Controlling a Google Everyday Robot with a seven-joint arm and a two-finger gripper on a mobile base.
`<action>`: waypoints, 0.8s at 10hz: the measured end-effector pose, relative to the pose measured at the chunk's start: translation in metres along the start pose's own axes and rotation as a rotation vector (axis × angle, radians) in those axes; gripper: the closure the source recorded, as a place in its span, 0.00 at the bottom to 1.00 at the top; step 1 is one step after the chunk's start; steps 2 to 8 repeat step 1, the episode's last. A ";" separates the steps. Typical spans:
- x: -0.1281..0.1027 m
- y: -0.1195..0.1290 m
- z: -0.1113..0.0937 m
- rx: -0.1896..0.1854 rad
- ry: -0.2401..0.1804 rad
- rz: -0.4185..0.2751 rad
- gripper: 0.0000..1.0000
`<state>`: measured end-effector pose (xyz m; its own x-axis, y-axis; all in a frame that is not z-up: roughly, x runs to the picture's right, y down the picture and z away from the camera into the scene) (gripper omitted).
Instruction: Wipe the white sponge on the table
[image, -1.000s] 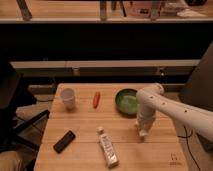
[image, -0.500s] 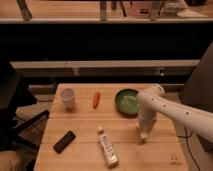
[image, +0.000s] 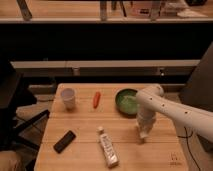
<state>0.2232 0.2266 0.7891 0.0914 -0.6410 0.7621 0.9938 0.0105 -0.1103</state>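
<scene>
My gripper (image: 144, 133) points straight down at the right half of the light wooden table (image: 85, 125), just in front of the green bowl. A small whitish block, the white sponge (image: 143, 136), shows at the gripper's tip, resting on the tabletop. It blends with the white gripper, so its outline is hard to separate. The white arm (image: 170, 107) comes in from the right edge.
A green bowl (image: 126, 100) stands behind the gripper. An orange carrot (image: 96, 98) and a white cup (image: 68, 98) are at the back left. A long white tube (image: 108, 147) lies in the front middle, with a black remote-like object (image: 64, 141) to its left.
The gripper has stayed at almost the same spot on the table, shifting only slightly. Nothing else has moved.
</scene>
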 end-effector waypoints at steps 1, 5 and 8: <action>-0.005 0.002 0.000 -0.003 -0.001 -0.002 1.00; -0.005 0.002 0.000 -0.003 -0.001 -0.002 1.00; -0.005 0.002 0.000 -0.003 -0.001 -0.002 1.00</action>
